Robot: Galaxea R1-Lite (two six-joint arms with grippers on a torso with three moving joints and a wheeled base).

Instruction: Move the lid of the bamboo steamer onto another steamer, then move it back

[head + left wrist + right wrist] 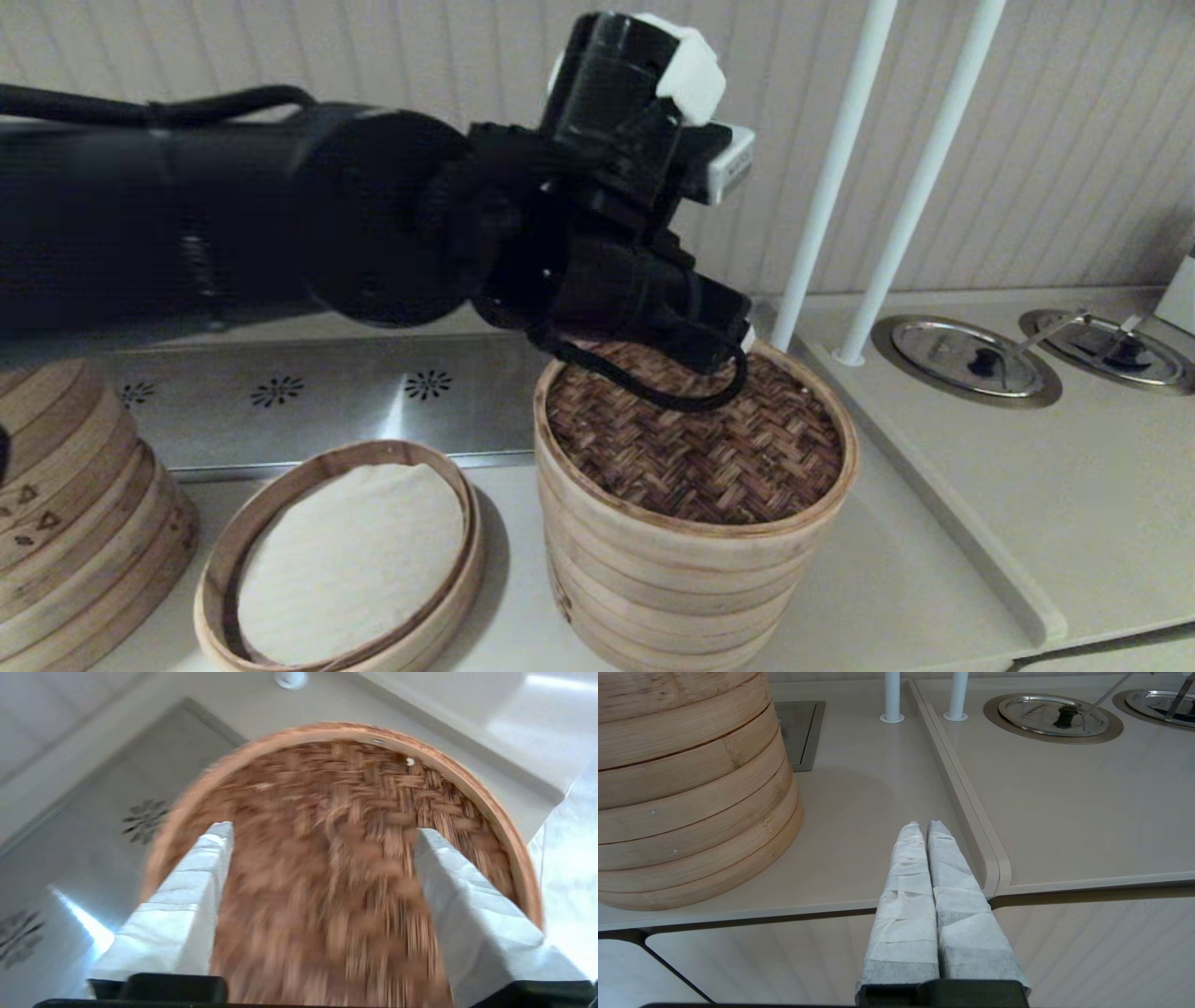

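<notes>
The left arm is big and black. It reaches in from the left side of the head view and goes across the middle. Its wrist bends down, so the left pincer points forward and to the right, and only partly down. In the left wrist view, the two fingers are wrapped in white and stand wide apart.

The right arm does not show in the head view. In the right wrist view, the right pincer hangs low and points forward. Its two white wrapped fingers are pressed close together with nothing between them.
</notes>
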